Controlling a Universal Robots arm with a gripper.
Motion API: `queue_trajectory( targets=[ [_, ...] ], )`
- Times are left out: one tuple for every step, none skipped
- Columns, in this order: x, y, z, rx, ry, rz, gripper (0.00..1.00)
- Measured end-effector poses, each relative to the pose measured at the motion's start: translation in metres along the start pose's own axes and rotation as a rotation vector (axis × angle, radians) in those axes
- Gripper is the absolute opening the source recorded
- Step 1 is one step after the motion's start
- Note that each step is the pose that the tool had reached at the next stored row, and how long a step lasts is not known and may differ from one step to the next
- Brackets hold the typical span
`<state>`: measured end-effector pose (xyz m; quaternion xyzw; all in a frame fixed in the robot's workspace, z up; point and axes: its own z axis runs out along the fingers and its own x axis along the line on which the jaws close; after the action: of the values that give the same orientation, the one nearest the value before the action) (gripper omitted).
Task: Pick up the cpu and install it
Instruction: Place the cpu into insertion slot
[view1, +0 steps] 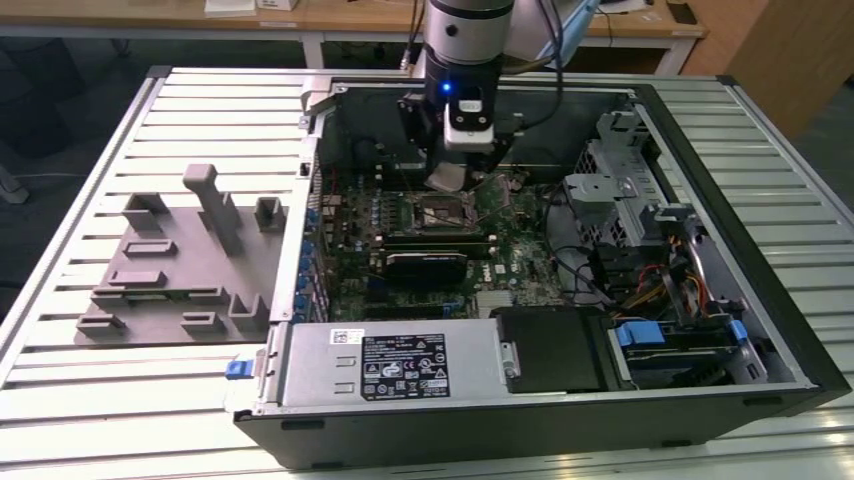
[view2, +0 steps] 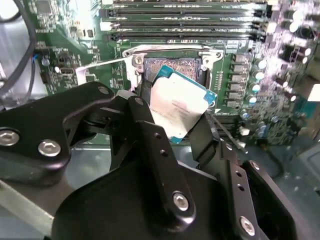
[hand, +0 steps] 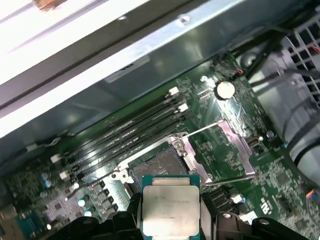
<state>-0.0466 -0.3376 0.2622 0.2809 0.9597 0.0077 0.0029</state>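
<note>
My gripper (view1: 450, 178) is inside the open computer case, shut on the cpu (view2: 177, 107), a flat square chip with a silvery top and a pale bluish rim. In the first wrist view the cpu (hand: 171, 207) sits between the black fingers (hand: 131, 210), held by its edges. It hangs above the motherboard, just short of the open socket (hand: 157, 171), whose metal frame and lever are raised. In the exterior view the socket (view1: 442, 210) lies directly below the gripper, and the cpu (view1: 447, 179) shows as a pale plate at the fingertips.
The case (view1: 534, 400) lies on a slatted metal table. A grey fixture tray (view1: 174, 270) stands at the exterior view's left. Memory slots (hand: 130, 130) run beside the socket. A black heatsink block (view1: 427, 266), a power supply (view1: 387, 365), drive cages and cables crowd the case.
</note>
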Motion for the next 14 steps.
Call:
queue_trajectory(
  targets=[
    [0.0000,0.0000,0.0000,0.0000,-0.0003,0.018,0.54],
    [0.0000,0.0000,0.0000,0.0001,-0.0006,0.036,0.54],
    [0.0000,0.0000,0.0000,0.0001,-0.0009,0.054,0.54],
    [0.0000,0.0000,0.0001,0.0001,-0.0012,0.072,0.54],
    [0.0000,0.0000,0.0001,0.0001,-0.0015,0.090,0.54],
    [0.0000,0.0000,0.0001,0.0001,-0.0018,0.108,0.54],
    [0.0000,0.0000,0.0001,0.0001,-0.0021,0.128,0.54],
    [0.0000,0.0000,0.0002,0.0002,-0.0024,0.146,0.54],
    [0.0000,0.0000,0.0002,0.0003,-0.0027,0.164,0.54],
    [0.0000,0.0000,0.0002,0.0004,-0.0030,0.181,0.54],
    [0.0000,0.0000,0.0003,0.0004,-0.0033,0.199,0.54],
    [0.0000,0.0000,0.0004,0.0004,-0.0035,0.217,0.54],
    [0.0000,0.0000,0.0004,0.0004,-0.0038,0.235,0.54],
    [0.0000,0.0000,0.0004,0.0005,-0.0041,0.254,0.54]
  ],
)
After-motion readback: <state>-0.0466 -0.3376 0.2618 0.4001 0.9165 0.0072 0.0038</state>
